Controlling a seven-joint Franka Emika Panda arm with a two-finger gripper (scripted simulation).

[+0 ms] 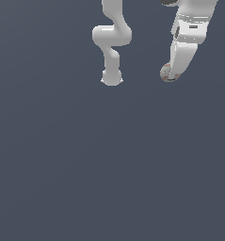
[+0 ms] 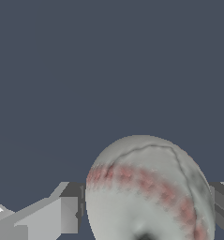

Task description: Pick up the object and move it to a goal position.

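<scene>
Closest in the wrist view: ball (image 2: 148,187), off-white with a curving band of red stitching, filling the lower right of the frame, clamped between the two grey fingers (image 2: 69,213) of the gripper (image 2: 148,213), one pad pressed at each flank, jaws closed on it and nothing else. Contact only at the sides of a round surface, so little margin: risk of rolling or squirting out under a quick swing or a sudden stop, judging by how small the pad faces look against the curve. Underside of the ball cut off by the frame edge, so depth of seating between the pads unclear; a shallow pinch would make a slip likelier. Behind it only flat slate-grey ground, no goal marker in sight, so danger of overshooting or releasing in the wrong spot. Farther off, in the exterior view: same ball, tiny, at upper right of the frame, peeping out at the tip of the white hand, largely hidden by the near finger. Whether lifted clear of the ground or still touching it, impossible to say for lack of shadow; if still low, dragging could twist it loose. Farthest back, upper centre: white arm links (image 1: 111,42) and base, well apart from the ball, no collision risk seen there
</scene>
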